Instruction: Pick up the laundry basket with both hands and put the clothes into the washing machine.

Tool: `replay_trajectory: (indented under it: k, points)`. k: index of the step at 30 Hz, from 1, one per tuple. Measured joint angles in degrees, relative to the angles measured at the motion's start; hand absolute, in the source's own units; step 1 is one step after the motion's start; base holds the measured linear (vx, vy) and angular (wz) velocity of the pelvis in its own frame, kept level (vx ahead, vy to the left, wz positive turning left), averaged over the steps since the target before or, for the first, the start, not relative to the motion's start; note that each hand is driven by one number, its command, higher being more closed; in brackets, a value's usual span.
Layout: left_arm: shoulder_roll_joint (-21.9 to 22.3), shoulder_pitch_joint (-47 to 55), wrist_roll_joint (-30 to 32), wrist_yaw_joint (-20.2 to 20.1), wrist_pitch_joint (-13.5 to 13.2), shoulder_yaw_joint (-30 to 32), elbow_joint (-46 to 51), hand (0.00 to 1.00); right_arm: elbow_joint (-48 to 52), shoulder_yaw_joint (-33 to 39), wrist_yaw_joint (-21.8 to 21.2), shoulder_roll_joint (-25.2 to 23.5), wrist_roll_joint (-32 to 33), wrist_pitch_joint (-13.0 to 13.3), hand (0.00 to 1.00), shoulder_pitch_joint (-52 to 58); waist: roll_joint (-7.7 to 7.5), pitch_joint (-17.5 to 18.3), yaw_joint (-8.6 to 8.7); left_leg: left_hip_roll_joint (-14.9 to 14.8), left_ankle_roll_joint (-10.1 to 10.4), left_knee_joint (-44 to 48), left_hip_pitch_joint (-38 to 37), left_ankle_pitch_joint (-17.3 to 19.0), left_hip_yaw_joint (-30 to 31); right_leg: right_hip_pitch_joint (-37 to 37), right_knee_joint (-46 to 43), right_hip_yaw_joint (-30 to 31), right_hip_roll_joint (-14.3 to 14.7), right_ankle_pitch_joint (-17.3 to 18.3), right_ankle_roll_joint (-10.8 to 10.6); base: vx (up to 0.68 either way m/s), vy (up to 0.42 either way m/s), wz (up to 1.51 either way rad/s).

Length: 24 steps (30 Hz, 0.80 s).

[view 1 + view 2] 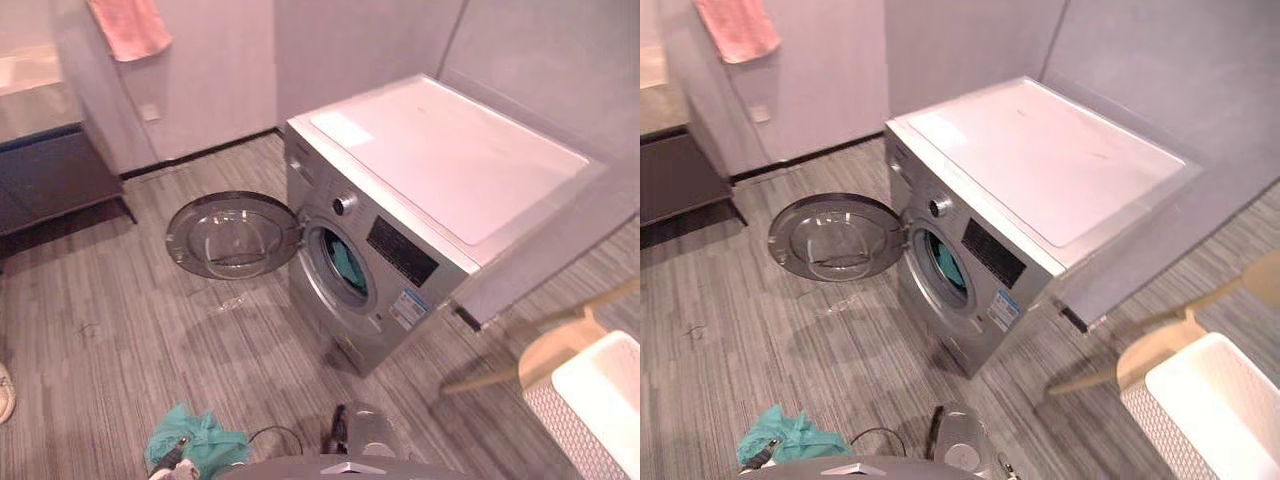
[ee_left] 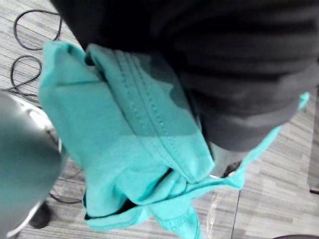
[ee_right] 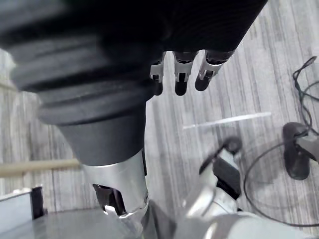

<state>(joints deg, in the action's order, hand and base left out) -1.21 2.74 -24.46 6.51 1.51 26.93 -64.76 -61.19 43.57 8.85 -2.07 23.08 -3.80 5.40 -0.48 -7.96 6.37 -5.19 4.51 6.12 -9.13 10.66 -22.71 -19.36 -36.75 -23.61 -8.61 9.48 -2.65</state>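
Underfoot, left eye view: grey striped floor (image 1: 100,330); washing machine (image 1: 400,250), door (image 1: 232,235) open, teal garment (image 1: 348,268) inside, sticker (image 1: 408,306) unreadable; white laundry basket (image 1: 565,430) at right, on a chair.
Left wrist view: teal cloth (image 2: 109,129) covers left hand (image 2: 239,74), fingers hidden, grip cannot be told.
Right wrist view: right hand (image 3: 180,77) relaxed, empty.

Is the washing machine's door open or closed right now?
Open. The round door stands swung wide from the washing machine, leaving the drum mouth uncovered, with teal cloth visible inside.
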Motion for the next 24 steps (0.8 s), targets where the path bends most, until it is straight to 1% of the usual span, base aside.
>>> replay_trajectory:
  k: [1,2,3,4,5,6,7,8,9,10,11,12,13,14,15,16,17,18,19,20,21,22,23,24]
  points:
    - [0.9,-1.4,0.4,-0.7,0.0,1.6,0.0,1.0,0.2,0.8,0.0,-0.3,0.0,0.2,0.0,0.0,-0.22,-1.0,-0.14,0.6,0.6,-1.3,-1.5,0.0,-1.5,2.8,5.5,-3.6,0.6,1.2,4.7,0.26,-0.021,-0.57]
    - [2.4,-3.0,0.9,-0.8,0.4,2.2,0.2,1.0,1.8,2.3,0.0,-0.3,0.0,0.3,0.0,-0.6,2.21,-2.4,-0.01,-0.3,0.9,-2.1,-1.7,-0.2,-2.9,3.6,7.9,-5.2,2.1,0.5,6.0,0.24,-0.022,-0.46]
    - [3.4,-4.1,1.1,-1.0,0.4,2.2,0.3,1.0,2.2,2.9,0.0,-0.3,0.1,0.4,0.0,-0.6,3.04,-2.7,0.08,-0.4,1.0,-2.8,-1.9,-0.3,-3.1,3.7,8.5,-5.5,2.5,0.5,6.0,0.2,-0.021,-0.2]
    - [5.3,-5.4,1.1,-1.2,0.4,2.3,1.2,1.0,2.3,4.2,0.1,-0.3,0.1,0.3,0.0,-0.6,3.99,-2.7,-0.16,-0.4,1.0,-3.4,-2.3,-0.4,-3.9,4.4,10.1,-5.4,3.5,0.9,6.6,0.13,-0.032,-0.08]
    - [6.3,-5.7,1.1,-1.5,0.4,2.5,1.4,1.0,2.3,4.7,0.1,-0.6,0.1,0.2,0.0,-0.6,3.95,-2.8,-0.23,-0.4,1.0,-3.1,-2.7,-0.4,-4.1,5.4,11.0,-5.4,3.9,1.5,7.6,0.13,-0.045,-0.08]
    - [6.4,-6.0,1.2,-2.4,1.1,2.0,1.0,1.0,2.6,4.9,0.1,-0.9,0.1,0.2,0.0,-0.4,3.88,-2.8,0.24,-1.0,1.2,-2.0,-4.1,-0.2,-4.1,7.7,12.8,-5.2,4.9,2.7,8.2,0.11,-0.072,0.01]
    - [6.8,-5.9,1.6,-2.5,1.2,1.9,1.4,1.0,4.0,4.5,0.0,-1.3,0.1,0.1,0.0,0.4,3.68,-2.7,0.63,-2.7,3.0,4.1,-2.9,1.2,-4.1,9.9,14.5,-5.2,5.6,3.3,7.9,0.08,-0.071,0.02]
    - [6.8,-5.9,1.6,-2.5,1.2,1.5,1.8,1.0,4.4,4.3,0.0,-1.6,0.0,0.1,0.0,0.9,3.58,-2.6,0.45,-3.9,3.8,9.5,-1.4,2.1,-4.1,10.9,15.4,-5.2,5.8,3.3,7.8,0.07,-0.068,-0.01]
    - [6.8,-5.4,1.6,-2.4,1.2,0.9,3.2,1.0,5.2,3.6,0.1,-1.6,0.1,0.1,0.0,1.3,3.5,-2.6,0.22,-7.0,4.9,23.0,3.4,2.5,-3.4,12.8,16.8,-5.1,6.1,3.2,7.7,0.05,-0.034,-0.18]
    - [6.9,-4.6,1.6,-2.6,1.1,1.2,4.7,1.0,6.6,1.6,0.3,-1.5,0.1,0.0,0.0,1.6,4.15,-2.6,0.19,-10.3,6.0,37.4,9.0,-0.9,-0.7,14.0,17.4,-4.2,7.1,3.2,7.7,0.06,-0.019,-0.31]
    - [7.0,-4.1,1.5,-2.8,0.8,1.5,5.6,1.0,7.1,0.6,0.4,-1.3,0.1,0.1,0.0,1.7,4.83,-2.7,-0.02,-11.9,6.0,43.2,11.5,-3.9,0.9,14.4,17.4,-3.5,7.9,3.2,7.8,0.06,0.01,-0.58]
    - [7.0,-3.3,1.5,-3.1,0.3,1.8,7.0,1.0,8.7,-1.0,0.4,-0.8,0.1,0.2,0.0,2.1,5.96,-2.8,-0.58,-13.6,5.7,50.1,14.3,-9.1,3.4,15.3,17.4,-1.7,9.2,3.4,8.3,0.06,0.064,-1.16]
    - [7.1,-1.5,1.3,-3.1,-0.1,2.5,7.9,1.0,10.1,-3.6,0.7,0.1,0.2,0.4,0.0,1.9,6.67,-2.5,-2.16,-14.6,3.8,55.8,16.7,-15.0,4.9,15.9,17.2,2.2,10.7,3.7,9.3,0.14,0.172,-1.77]
    - [6.9,0.2,0.9,-3.1,-0.7,2.8,7.9,1.0,11.1,-6.2,1.2,0.2,0.3,1.2,0.0,0.9,7.31,-2.5,-2.76,-14.4,1.8,60.1,17.7,-14.2,5.9,16.7,17.1,5.8,11.2,3.8,9.6,0.15,0.194,-1.86]
    - [6.8,0.9,0.9,-3.0,-1.2,2.8,7.9,1.0,12.1,-7.9,1.6,0.3,0.3,1.6,0.0,0.5,7.28,-2.5,-2.66,-14.2,0.6,61.5,18.9,-11.7,5.8,17.3,17.3,8.1,11.1,3.7,9.6,0.18,0.206,-1.55]
    - [6.7,1.0,0.9,-3.0,-1.7,2.7,8.1,1.0,13.8,-10.2,1.8,0.2,0.4,1.6,0.0,0.5,7.01,-2.4,-2.84,-14.2,-0.6,60.4,21.0,-7.9,6.1,17.5,17.9,10.8,11.0,3.5,9.0,0.13,0.145,-1.1]
    - [6.6,1.0,0.9,-2.9,-1.9,2.6,8.5,1.0,15.3,-11.9,1.8,0.3,0.3,1.6,0.0,0.7,6.82,-2.3,-3.12,-14.1,-1.8,56.6,22.3,-5.1,6.9,17.4,18.2,12.8,10.8,3.1,8.5,0.12,0.138,-0.93]
    - [6.6,1.2,0.9,-2.9,-1.9,2.6,8.9,1.0,16.2,-12.9,1.9,0.3,0.3,1.7,0.0,0.6,6.57,-2.3,-3.38,-13.6,-2.0,52.9,22.6,-3.7,7.8,17.3,18.3,14.6,10.8,2.9,8.1,0.12,0.155,-1.09]
    - [6.6,1.4,0.9,-2.9,-1.8,2.4,9.1,1.0,18.1,-15.6,1.9,0.3,0.3,1.9,0.0,0.4,6.23,-2.3,-4.01,-11.3,-1.5,42.8,22.2,-1.3,12.6,16.9,18.5,18.1,10.7,2.6,7.5,0.14,0.207,-1.44]
    - [6.5,1.6,0.8,-2.4,-1.6,1.9,9.2,1.0,18.5,-16.5,1.7,0.4,0.1,2.2,0.0,-0.4,5.99,-2.2,-4.98,-9.4,-1.0,32.0,20.9,-0.2,18.9,16.1,18.4,21.0,10.4,2.6,6.7,0.14,0.241,-1.55]
    - [6.5,1.6,0.6,-1.9,-1.6,1.7,9.2,1.0,18.4,-16.5,1.7,0.3,0.1,2.3,0.0,-0.7,5.84,-2.2,-5.5,-9.3,-1.2,26.8,19.8,-0.3,21.1,15.8,18.0,22.7,10.4,2.8,6.2,0.16,0.3,-1.49]
    - [6.5,1.7,-0.2,-1.4,-1.6,1.7,9.2,1.0,18.4,-16.4,1.7,-0.1,-0.5,2.3,0.0,-1.8,5.32,-1.9,-5.45,-10.3,-1.7,18.7,18.6,-0.8,23.2,15.3,17.1,25.2,10.0,3.4,5.1,0.2,0.339,-1.08]
    - [6.3,1.9,-0.2,-0.7,-1.6,1.6,9.2,1.0,17.7,-16.2,1.7,0.4,-0.9,2.4,0.0,-1.6,4.92,-1.3,-4.92,-11.2,-2.2,13.4,18.0,-1.6,23.5,15.3,16.2,26.8,9.1,4.3,2.9,0.22,0.355,-0.84]
    - [6.2,2.1,-0.2,-0.6,-1.6,1.6,9.1,1.0,16.9,-16.0,1.7,0.8,-1.0,2.4,0.0,-1.2,4.83,-0.8,-4.73,-11.2,-1.9,11.6,17.9,-2.3,23.4,15.0,15.7,27.8,8.5,4.8,1.4,0.29,0.495,-0.64]
